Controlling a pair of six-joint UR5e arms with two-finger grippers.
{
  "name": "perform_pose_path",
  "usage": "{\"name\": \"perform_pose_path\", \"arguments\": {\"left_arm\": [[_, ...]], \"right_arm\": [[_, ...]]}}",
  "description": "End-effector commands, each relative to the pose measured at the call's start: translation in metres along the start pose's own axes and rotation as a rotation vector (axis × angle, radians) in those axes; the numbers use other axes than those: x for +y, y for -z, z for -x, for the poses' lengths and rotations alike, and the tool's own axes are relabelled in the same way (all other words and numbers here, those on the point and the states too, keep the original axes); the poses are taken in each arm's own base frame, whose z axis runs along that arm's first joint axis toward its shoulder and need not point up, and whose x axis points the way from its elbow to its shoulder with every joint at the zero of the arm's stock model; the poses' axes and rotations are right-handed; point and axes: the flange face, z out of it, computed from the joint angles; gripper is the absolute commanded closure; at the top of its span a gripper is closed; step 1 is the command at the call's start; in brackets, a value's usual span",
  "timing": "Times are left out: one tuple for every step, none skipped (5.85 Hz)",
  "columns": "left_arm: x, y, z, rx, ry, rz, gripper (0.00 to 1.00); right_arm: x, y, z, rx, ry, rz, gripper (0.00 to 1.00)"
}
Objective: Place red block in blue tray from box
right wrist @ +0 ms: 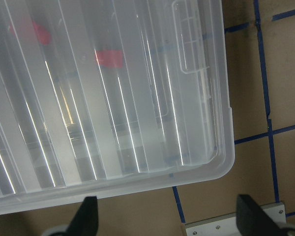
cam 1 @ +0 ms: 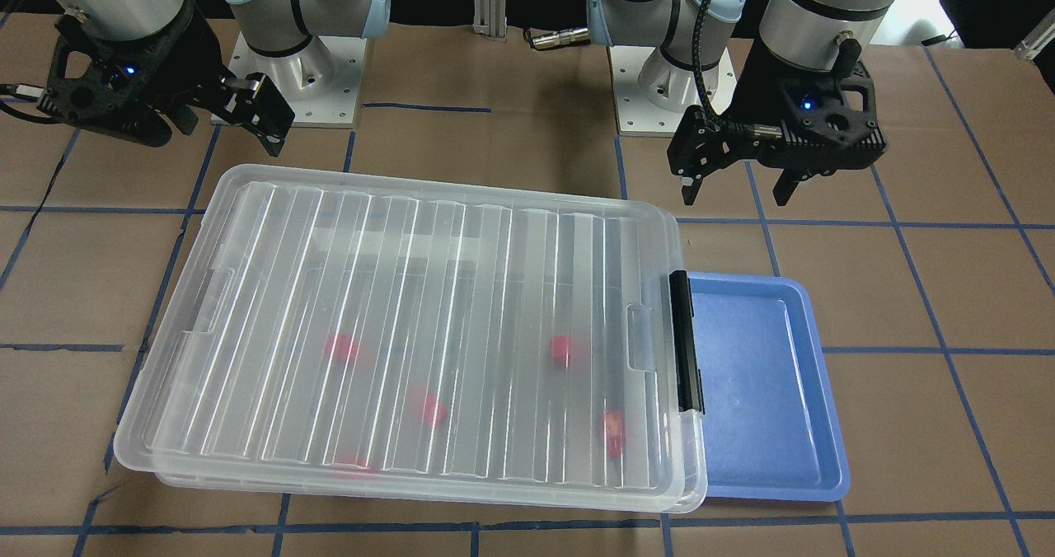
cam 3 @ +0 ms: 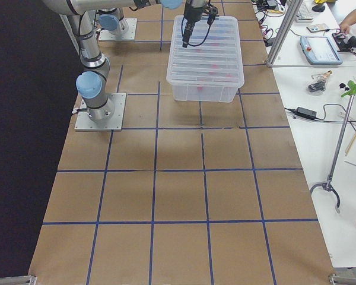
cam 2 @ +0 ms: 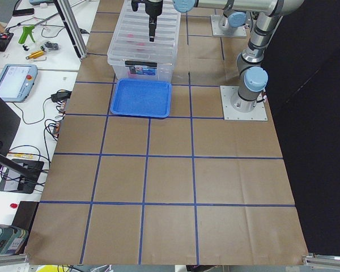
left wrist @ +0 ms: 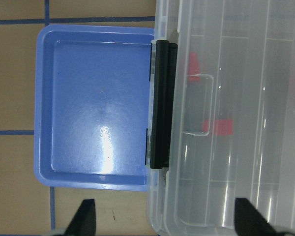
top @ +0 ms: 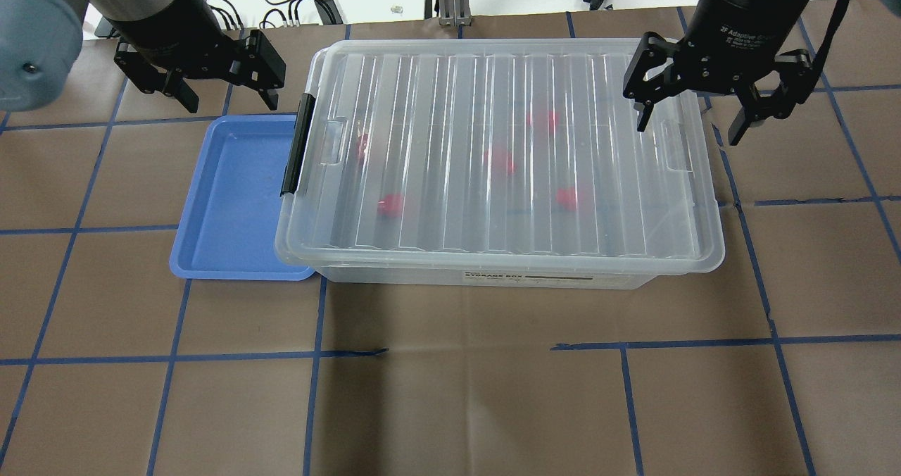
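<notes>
The clear box [top: 507,261] lies mid-table with its ribbed lid [cam 1: 461,277] closed and the black latch [top: 295,145] on the short end beside the blue tray [top: 232,201]. The tray is empty and partly tucked under the box's rim. Several red blocks, such as one near the latch end [cam 1: 560,349] and another [top: 389,205], show blurred through the lid. My left gripper [top: 229,103] hovers open and empty above the tray's far edge. My right gripper [top: 690,127] hovers open and empty over the box's opposite end. The left wrist view shows the tray [left wrist: 98,108] and latch [left wrist: 162,103].
The arm bases [cam 1: 288,87] [cam 1: 668,95] stand at the table's robot side. Brown paper with a blue tape grid covers the table. Side benches with a tablet [cam 2: 14,82] and tools lie beyond the table's long edge.
</notes>
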Motion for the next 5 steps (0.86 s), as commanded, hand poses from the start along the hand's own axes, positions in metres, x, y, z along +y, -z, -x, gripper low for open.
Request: {"name": "perform_pose_path", "arguments": {"left_arm": [[0.0001, -0.0001, 0.0000, 0.000, 0.000, 0.001, 0.01], [0.0002, -0.0003, 0.0000, 0.000, 0.000, 0.003, 0.01], [0.0001, -0.0001, 0.0000, 0.000, 0.000, 0.001, 0.01], [0.0002, -0.0003, 0.0000, 0.000, 0.000, 0.003, 0.01], [0.0004, -0.0004, 0.0000, 0.000, 0.000, 0.004, 0.01]], "right_arm": [[-0.0005, 0.0006, -0.0017, -0.001, -0.001, -0.002, 0.00], [-0.0010, -0.0002, -0.0016, 0.000, -0.001, 0.001, 0.00], [-0.0001, 0.0001, -0.0018, 0.000, -0.001, 0.003, 0.00], [0.0003, -0.0003, -0.0020, 0.003, -0.003, 0.007, 0.00], [0.0001, -0.0010, -0.0012, 0.003, -0.002, 0.008, 0.00]]}}
